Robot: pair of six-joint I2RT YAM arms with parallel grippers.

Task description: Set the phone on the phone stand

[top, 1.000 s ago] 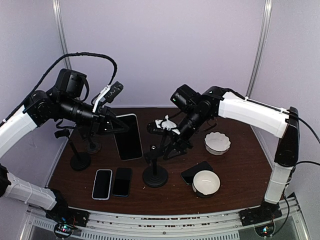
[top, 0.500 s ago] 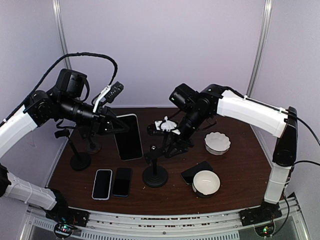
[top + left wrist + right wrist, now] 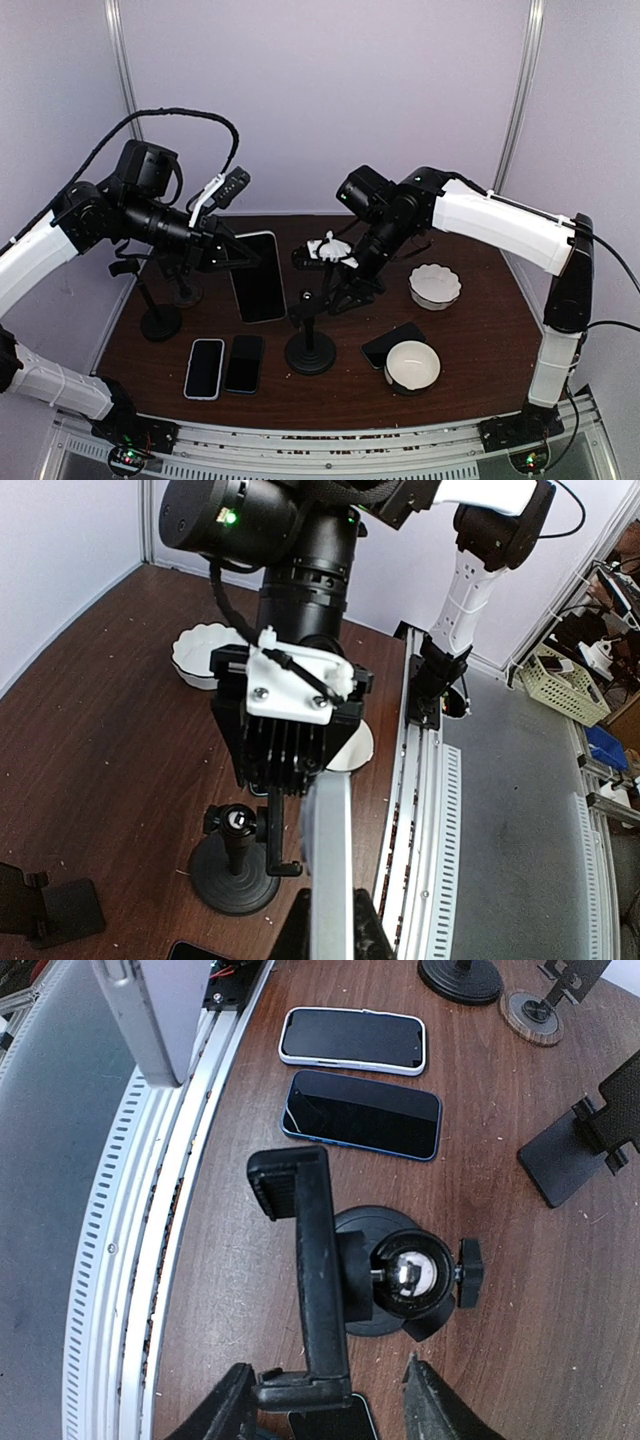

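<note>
**Phone in the air, stand being readied**

From above, I see the left gripper (image 3: 232,256) pinching the phone (image 3: 258,280) by its edge. It holds the phone upright above the table, to the left of the stand (image 3: 310,350) and apart from it. The right gripper (image 3: 338,272) hangs just over the top of the stand. Two spare phones (image 3: 205,368) lie flat near the front edge.

In the left wrist view the phone runs edge-on up the middle, with the left jaws pressed on it at the bottom of the picture. Beyond its top I see the right gripper low over the stand. The phone touches neither of them.

In the right wrist view the clamp (image 3: 308,1260) of the stand lies between the right jaws. They are spread to both sides of its lower foot. One finger (image 3: 232,1405) is just beside the foot, and the other shows a gap. I cannot tell if they press it.

I judge that the step in hand is preparing the clamp, and the phone is not yet placed. Next I must steady the clamp at a good angle. Then I bring the phone across and seat it between the two clamp feet before the left jaws let go. The phone looks wide, so the clamp may need opening first.
</note>
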